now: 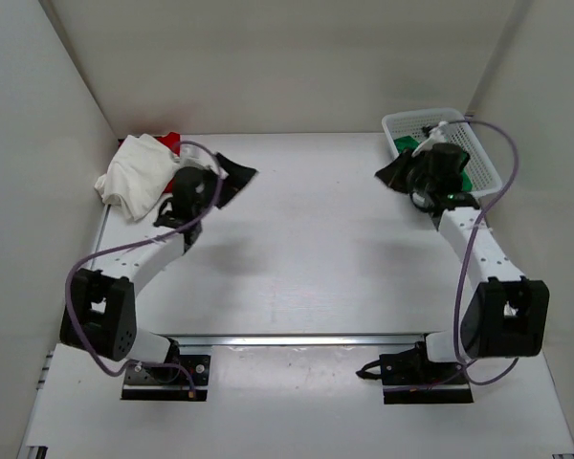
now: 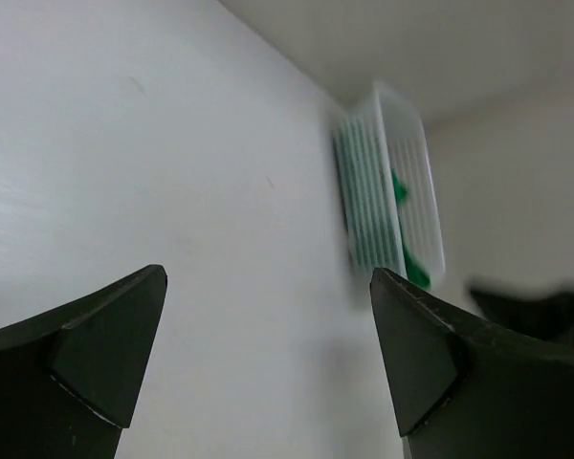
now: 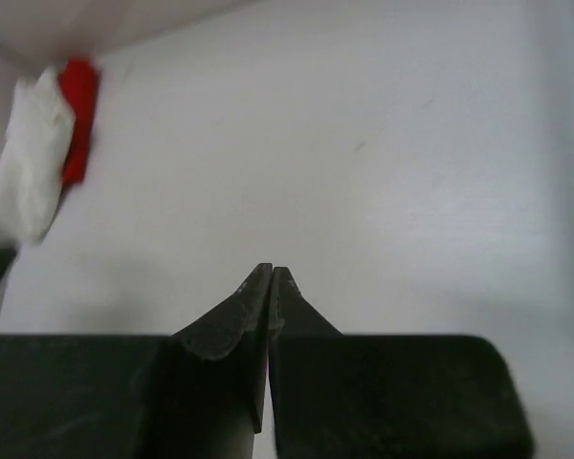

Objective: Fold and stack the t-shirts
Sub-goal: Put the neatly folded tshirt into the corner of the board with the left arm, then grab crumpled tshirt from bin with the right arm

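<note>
Presently on view, listed from the table's (image 1: 306, 249) left side to its right:

1. White t-shirt (image 1: 139, 177). A crumpled, unfolded heap at the table's far left corner, against the left wall.

2. Red t-shirt (image 1: 172, 142). Touches the far edge of the white t-shirt, toward the table's back edge. Only a small part shows past the white cloth. The right wrist view shows the same pair as a white lump with a red strip alongside.

3. Left gripper (image 1: 234, 182). Just to the right of the two heaped shirts, over the far left part of the table. Its fingers (image 2: 105, 354) are spread wide with nothing between them; bare table surface shows through the gap. It touches neither shirt.

4. Right gripper (image 3: 271, 271). Over the far right part of the table and pointing toward the table's middle. Its two tips are pressed together and pinch nothing. Only the plain tabletop lies beneath them.

5. White mesh basket (image 1: 430, 120). At the table's far right corner, beside the right wall, with the right arm's wrist reaching over its near side.

6. Green t-shirt (image 2: 416, 271). Inside the basket at the table's far right corner. It is partly hidden by the right arm from above, and its green shows through the basket's slats in the left wrist view.
</note>
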